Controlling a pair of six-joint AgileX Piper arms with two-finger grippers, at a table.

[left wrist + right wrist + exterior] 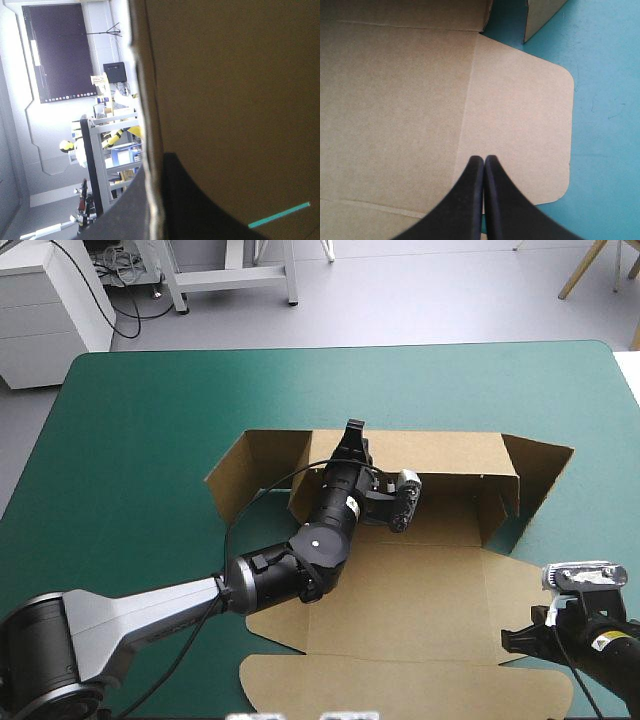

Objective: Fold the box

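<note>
Fingers [470, 200] of the right jaws, broad and black, meet in one closed point, gripping nothing, over a rounded side flap at the near right of the brown cardboard box [420, 590]. Its cut sheet lies mid-bench on the teal-green cover [130, 440], with near panels flat, far wall raised and end flaps splayed outward. On that far wall's top edge the left jaws pinch the board, a black finger [200, 200] on either side.

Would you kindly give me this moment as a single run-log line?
box: far wall raised, lid flat | left gripper: shut on far wall | right gripper: shut, over side flap
</note>
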